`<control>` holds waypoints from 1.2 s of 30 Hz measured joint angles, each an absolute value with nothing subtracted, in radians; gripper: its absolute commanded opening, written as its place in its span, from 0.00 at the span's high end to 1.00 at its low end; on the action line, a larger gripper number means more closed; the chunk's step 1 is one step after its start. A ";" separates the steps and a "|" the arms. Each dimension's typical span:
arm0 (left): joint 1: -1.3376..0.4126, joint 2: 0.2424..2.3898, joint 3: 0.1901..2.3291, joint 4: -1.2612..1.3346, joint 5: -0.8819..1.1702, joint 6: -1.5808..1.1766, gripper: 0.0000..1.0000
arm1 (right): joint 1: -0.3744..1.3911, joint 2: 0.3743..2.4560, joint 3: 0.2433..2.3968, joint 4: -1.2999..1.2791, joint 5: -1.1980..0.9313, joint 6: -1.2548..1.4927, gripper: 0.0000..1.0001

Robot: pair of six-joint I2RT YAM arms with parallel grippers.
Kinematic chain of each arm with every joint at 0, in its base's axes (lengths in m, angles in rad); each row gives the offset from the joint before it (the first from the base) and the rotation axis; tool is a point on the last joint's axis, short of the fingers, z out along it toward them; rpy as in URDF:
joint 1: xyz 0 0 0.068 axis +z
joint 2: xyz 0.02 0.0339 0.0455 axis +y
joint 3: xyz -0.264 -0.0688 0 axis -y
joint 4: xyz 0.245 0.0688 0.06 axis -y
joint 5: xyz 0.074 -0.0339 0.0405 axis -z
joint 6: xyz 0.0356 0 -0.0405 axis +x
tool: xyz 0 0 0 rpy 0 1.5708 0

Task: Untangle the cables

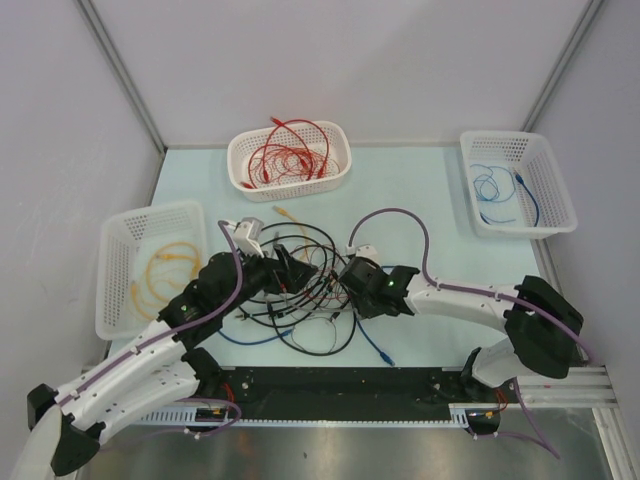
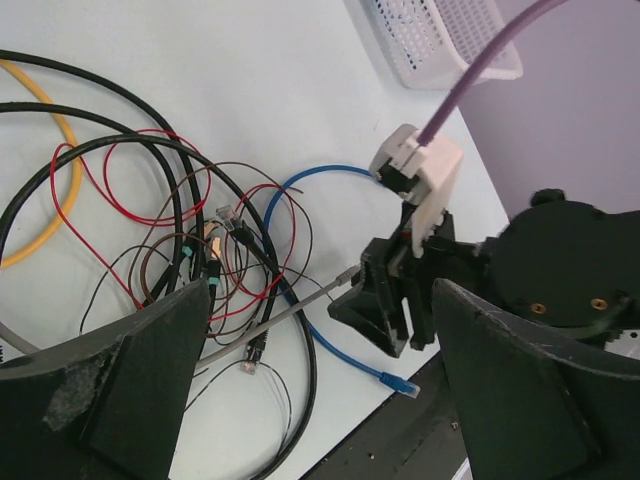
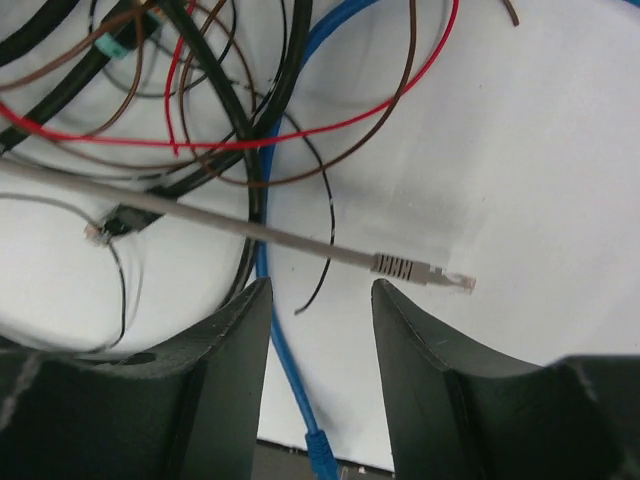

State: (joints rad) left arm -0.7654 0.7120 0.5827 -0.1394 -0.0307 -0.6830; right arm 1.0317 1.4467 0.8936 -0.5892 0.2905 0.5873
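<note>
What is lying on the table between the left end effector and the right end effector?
The tangled cables lie between the left end effector and the right end effector; the top view shows this.

cables block centre, baskets line edges

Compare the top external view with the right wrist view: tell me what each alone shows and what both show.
Only top external: the far basket of red cables, right basket of blue, left basket of yellow. Only right wrist: the grey cable's clear plug, free, just past the part-open right gripper. Both: the tangle on the table, with a blue cable running out.
</note>
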 measured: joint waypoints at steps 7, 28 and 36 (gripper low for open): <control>-0.765 0.685 0.568 -0.166 -0.031 -0.691 0.03 | 0.945 1.502 0.890 -0.491 0.284 0.594 0.44; -0.766 0.638 0.521 -0.192 -0.045 -0.719 0.03 | 0.785 1.672 0.905 -0.200 0.221 0.787 0.35; -0.766 0.639 0.518 -0.201 -0.047 -0.734 0.03 | 0.833 1.812 1.034 -0.129 0.274 0.762 0.39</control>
